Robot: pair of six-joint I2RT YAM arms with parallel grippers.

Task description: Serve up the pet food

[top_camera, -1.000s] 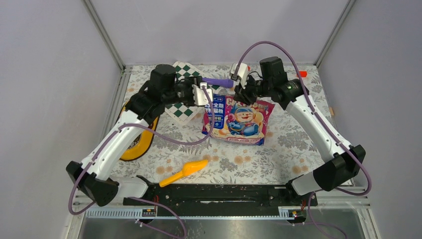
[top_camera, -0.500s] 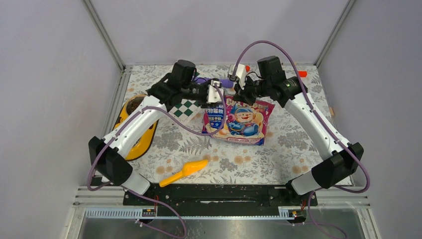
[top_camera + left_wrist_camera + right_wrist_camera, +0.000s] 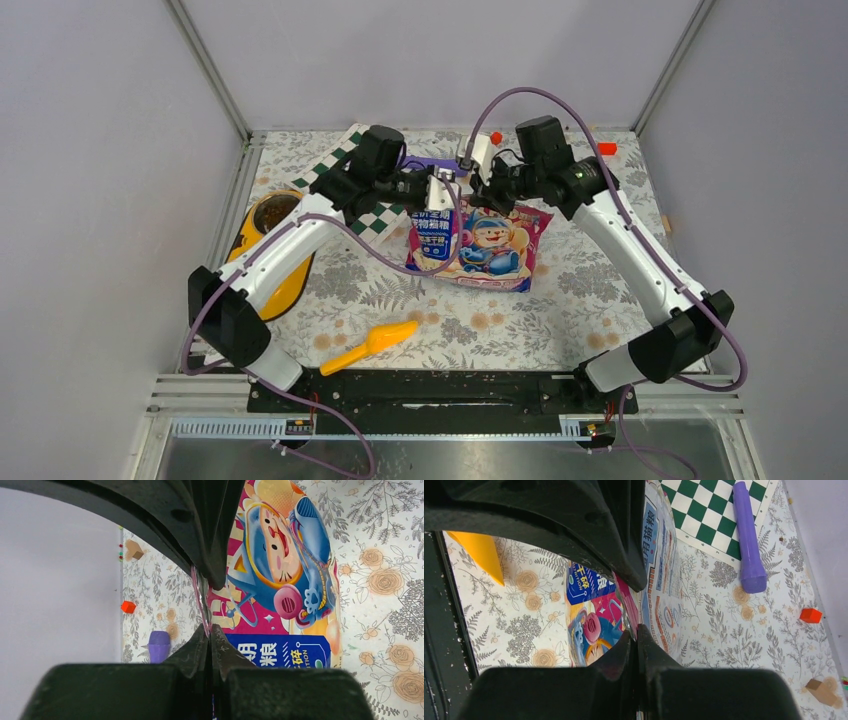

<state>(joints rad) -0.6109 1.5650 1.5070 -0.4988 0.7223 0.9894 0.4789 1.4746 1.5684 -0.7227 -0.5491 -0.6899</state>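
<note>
Your left gripper [image 3: 441, 192] is pinched closed on the top edge of the glossy pink-and-blue pet food bag [image 3: 482, 245], near the bag's upper-left corner as the overhead view shows it. Your right gripper [image 3: 481, 192] is clamped on the same edge, just to the right of the left one. In the left wrist view the left gripper [image 3: 210, 607] has the bag's [image 3: 280, 580] pink seam caught between its tips. The right wrist view shows the same for the right gripper [image 3: 636, 607] on the bag [image 3: 591, 625].

The bag sits just above the middle of the overhead frame on the floral-print table [image 3: 560, 300]. Its gripped edge is raised and its lower edge rests on the table.

An orange plastic scoop [image 3: 372, 345] lies well below the bag, towards lower centre. A yellow plastic double-bowl feeder [image 3: 262, 270] sits at the left. A green-and-white checkered board [image 3: 375, 222] lies under your left arm, and a purple cylinder [image 3: 748, 535] rests on its edge. A small red block [image 3: 608, 148] sits at the upper right.
</note>
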